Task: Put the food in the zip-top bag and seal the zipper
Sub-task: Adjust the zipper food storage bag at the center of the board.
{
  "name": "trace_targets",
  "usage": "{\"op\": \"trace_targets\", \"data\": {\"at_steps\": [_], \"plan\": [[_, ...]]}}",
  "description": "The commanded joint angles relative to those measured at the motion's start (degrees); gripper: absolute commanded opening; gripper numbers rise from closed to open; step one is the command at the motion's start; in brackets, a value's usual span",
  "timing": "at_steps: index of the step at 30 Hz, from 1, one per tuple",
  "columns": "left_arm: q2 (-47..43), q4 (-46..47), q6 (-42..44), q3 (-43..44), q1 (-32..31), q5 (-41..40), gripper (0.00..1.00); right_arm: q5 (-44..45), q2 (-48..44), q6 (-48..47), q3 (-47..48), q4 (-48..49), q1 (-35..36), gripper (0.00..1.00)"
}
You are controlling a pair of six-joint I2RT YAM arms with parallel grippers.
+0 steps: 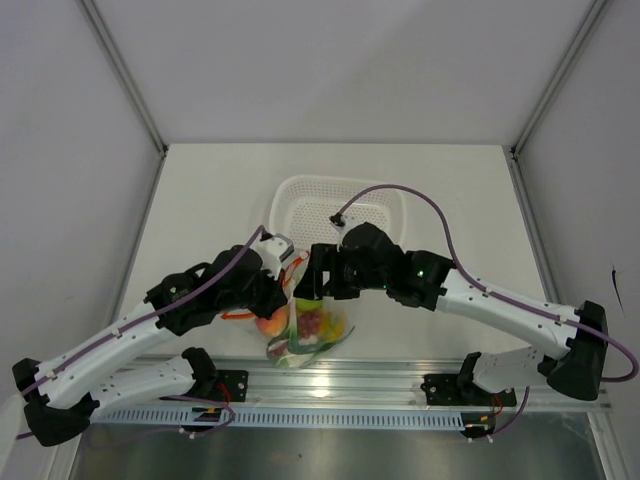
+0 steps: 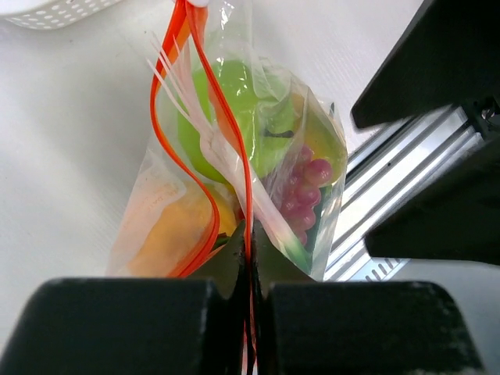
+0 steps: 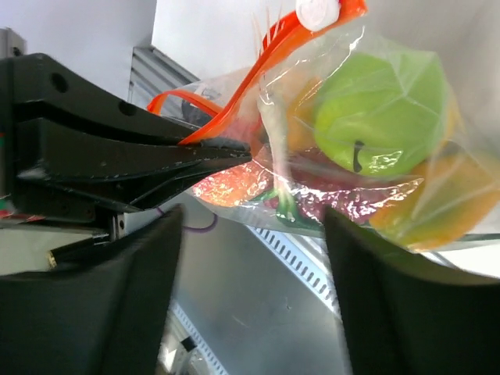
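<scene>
The bag (image 1: 305, 335) hangs between the two arms at the near edge of the table (image 1: 210, 220), just above the metal rail (image 1: 400, 375). It is clear and soft, and the food sits inside it. I can see a green apple (image 2: 234, 101), dark red grapes (image 2: 301, 195) and an orange fruit (image 2: 168, 230). The left gripper (image 2: 250, 250) has its fingers pressed tight together on the zipper (image 3: 275, 41), so the orange strip is pinched flat between them. Past that pinch the two orange strips bow apart, so the mouth gapes a bit there. A small white slider (image 3: 316, 12) sits at the far end of the strip. The right gripper (image 3: 251, 215) has its fingers spread wide, by the top of the bag, and they hold nothing. The white basket (image 1: 290, 195) stands on the table behind the bag.
</scene>
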Motion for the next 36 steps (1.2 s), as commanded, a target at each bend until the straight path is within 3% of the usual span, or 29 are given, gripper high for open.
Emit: {"op": "trace_targets", "data": {"at_steps": [1, 3, 4, 6, 11, 22, 31, 36], "plan": [[-0.04, 0.77, 0.11, 0.49, -0.01, -0.55, 0.01, 4.1, -3.59, -9.26, 5.0, -6.11, -0.5, 0.79], [0.13, 0.95, -0.07, 0.4, -0.01, -0.11, 0.01, 5.34, -4.82, -13.29, 4.74, -8.67, -2.95, 0.86], [0.05, 1.12, -0.16, 0.4, -0.01, -0.11, 0.01, 5.08, -5.96, -14.8, 3.95, -8.15, -4.26, 0.96], [-0.3, 1.65, -0.16, 0.31, -0.01, 0.07, 0.01, 4.47, -7.11, -19.18, 0.45, -6.92, -8.03, 0.99], [-1.27, 1.39, -0.25, 1.02, -0.01, 1.56, 0.01, -2.73, -8.08, -23.42, -5.63, -0.34, -14.2, 0.99], [-6.81, 3.32, 0.28, 0.76, -0.01, 7.01, 0.01, -15.31, -2.89, -31.95, -5.28, 8.45, -14.82, 0.9], [-6.28, 4.64, 0.9, 0.14, -0.01, 9.38, 0.01, -12.32, -0.44, -33.18, 1.74, 3.12, -14.82, 0.88], [-6.54, 6.13, 1.69, -0.04, -0.01, 13.33, 0.01, -24.76, 1.24, -37.83, 3.25, 4.94, -15.52, 0.89]]}}
